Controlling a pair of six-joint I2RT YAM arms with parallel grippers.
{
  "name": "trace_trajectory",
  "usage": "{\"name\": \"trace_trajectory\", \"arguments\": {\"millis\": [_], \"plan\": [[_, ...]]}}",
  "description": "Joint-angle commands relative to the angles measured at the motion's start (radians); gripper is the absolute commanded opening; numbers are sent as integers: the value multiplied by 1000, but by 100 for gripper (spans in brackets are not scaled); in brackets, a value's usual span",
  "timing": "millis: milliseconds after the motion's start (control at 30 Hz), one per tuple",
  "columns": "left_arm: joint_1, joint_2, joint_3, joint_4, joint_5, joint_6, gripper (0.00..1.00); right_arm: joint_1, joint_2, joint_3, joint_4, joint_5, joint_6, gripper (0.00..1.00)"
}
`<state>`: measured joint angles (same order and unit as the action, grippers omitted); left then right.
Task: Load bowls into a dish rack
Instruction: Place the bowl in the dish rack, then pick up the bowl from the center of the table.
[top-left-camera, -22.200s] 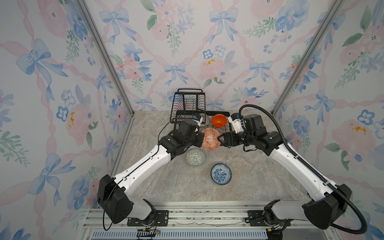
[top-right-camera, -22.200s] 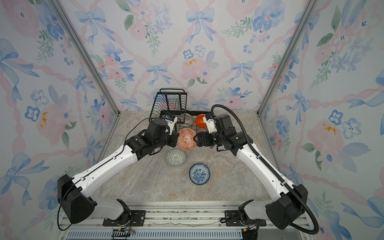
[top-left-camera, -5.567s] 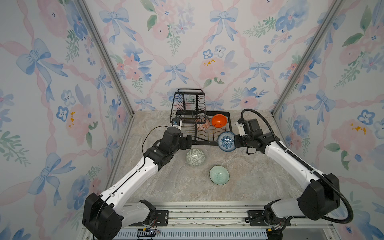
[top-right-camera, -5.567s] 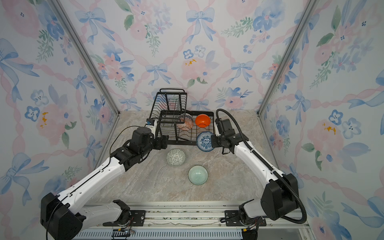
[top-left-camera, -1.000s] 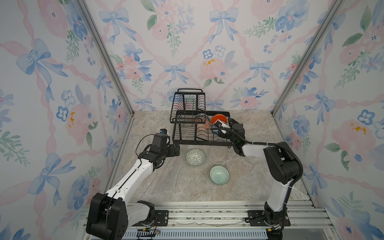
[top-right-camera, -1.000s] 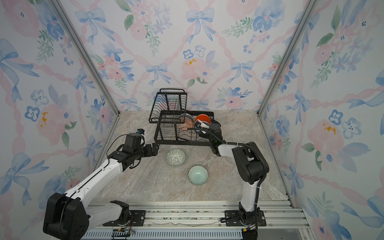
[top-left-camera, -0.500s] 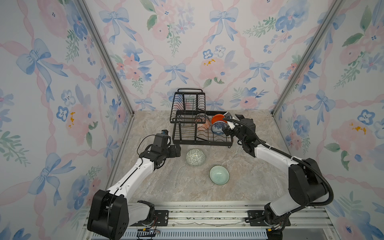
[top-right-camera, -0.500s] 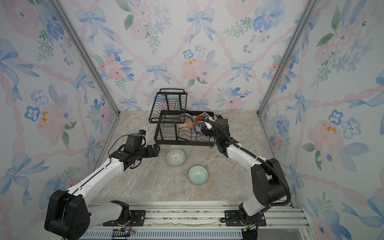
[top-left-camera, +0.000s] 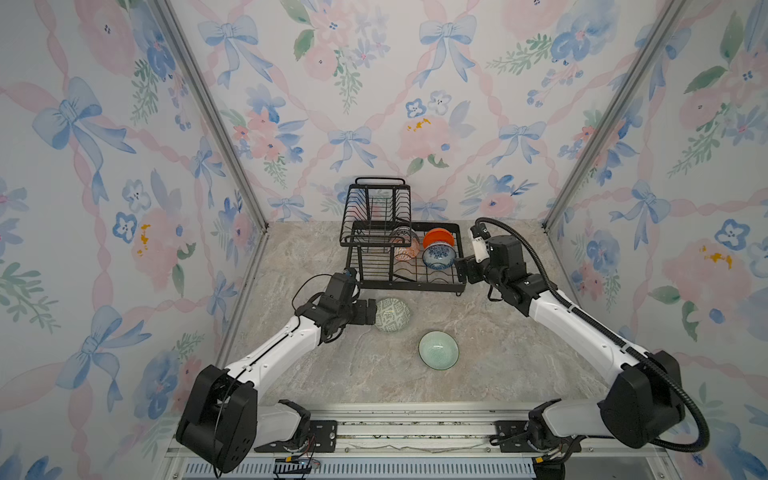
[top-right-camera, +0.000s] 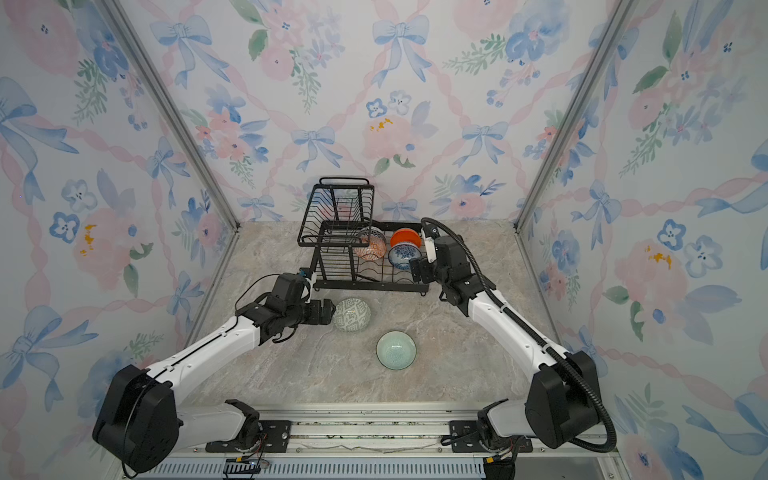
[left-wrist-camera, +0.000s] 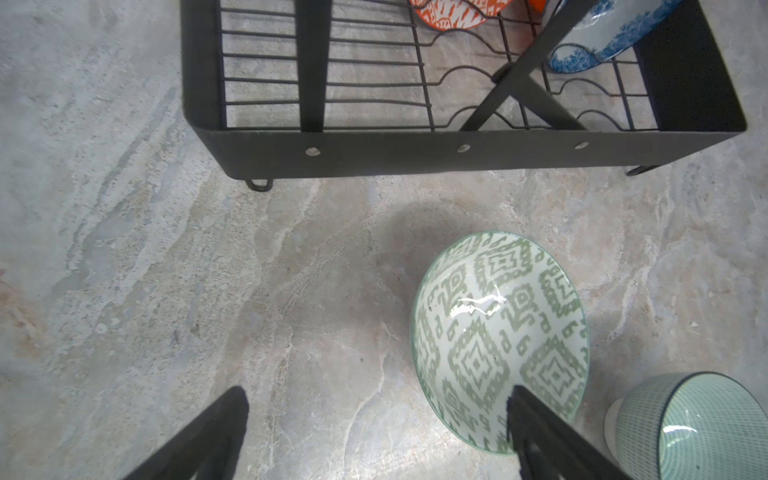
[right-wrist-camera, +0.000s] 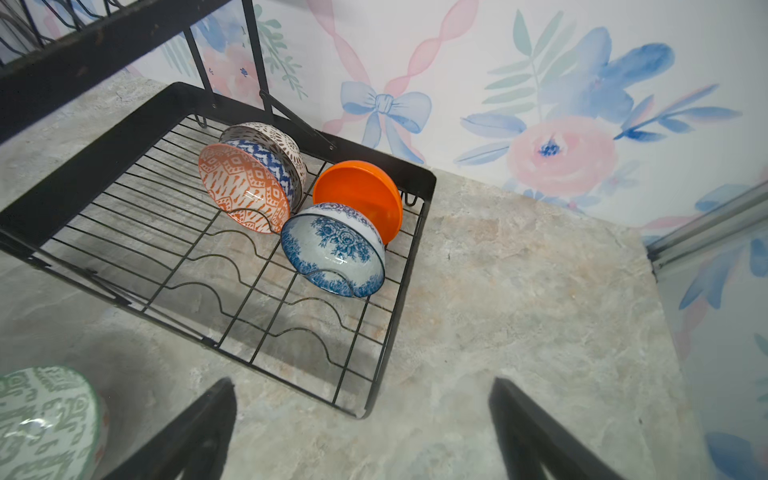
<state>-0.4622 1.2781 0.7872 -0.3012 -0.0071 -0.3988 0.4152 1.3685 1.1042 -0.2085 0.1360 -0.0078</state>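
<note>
The blue floral bowl (right-wrist-camera: 332, 249) leans on the orange bowl (right-wrist-camera: 361, 187) in the dish rack (top-left-camera: 409, 283). In front of the rack, the green-patterned bowl (top-left-camera: 391, 314) and the pale green bowl (top-left-camera: 438, 350) sit on the surface (top-left-camera: 511, 353). The left tool (left-wrist-camera: 376, 399) is spread apart at the green-patterned bowl. The right tool (right-wrist-camera: 361, 386) is spread apart and empty beside the rack.

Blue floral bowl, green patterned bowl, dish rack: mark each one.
blue floral bowl (right-wrist-camera: 336, 249), right wrist view, on its rose pattern.
green patterned bowl (left-wrist-camera: 494, 332), left wrist view, middle of its patterned surface.
dish rack (left-wrist-camera: 374, 156), left wrist view, front wall of the lower tray.
</note>
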Motion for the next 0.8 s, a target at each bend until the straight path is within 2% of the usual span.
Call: {"name": "trace_trajectory", "arguments": {"millis": [0,333,533,767], "plan": [[-24,18,-6,4,-21,-23,98,10,-52,13,-155,-63,125,97],[-54,66,-30,44,-3,-45,98,16,-121,-79,-208,-110,182,97],[-70,107,-39,66,5,-59,98,16,-91,-70,-229,-131,215,97],[-78,127,-42,77,8,-67,98,4,-14,-18,-342,-130,280,97]]}}
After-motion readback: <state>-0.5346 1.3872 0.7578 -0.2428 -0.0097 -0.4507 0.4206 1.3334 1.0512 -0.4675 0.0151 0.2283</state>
